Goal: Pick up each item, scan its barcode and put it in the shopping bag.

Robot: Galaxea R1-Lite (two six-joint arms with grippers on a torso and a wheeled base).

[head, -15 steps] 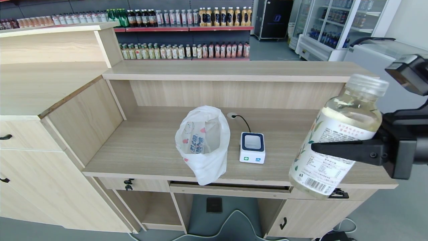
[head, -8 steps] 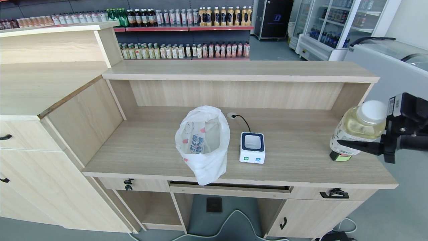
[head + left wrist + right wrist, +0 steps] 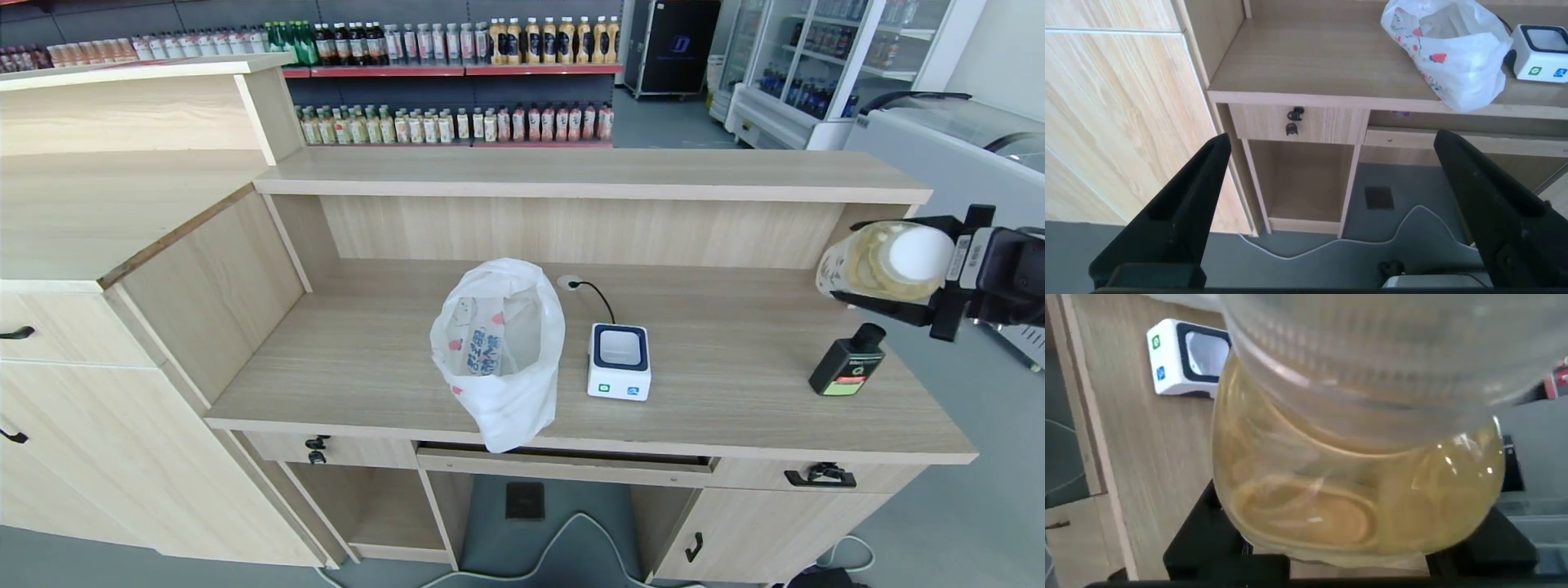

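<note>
Right gripper (image 3: 880, 263) fingers clamped on the pale yellow drink bottle (image 3: 873, 260), held in the air above the right end of the counter (image 3: 735, 351), tilted, white cap facing the head camera. Small dark bottle (image 3: 847, 371) stands on the counter just below it. Scanner (image 3: 619, 361) sits mid-counter, just beside the white shopping bag (image 3: 498, 351). Left gripper (image 3: 1331, 140) is low off the counter's front left, fingers spread wide and empty.

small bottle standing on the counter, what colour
The small bottle is black, green label; head view.
</note>
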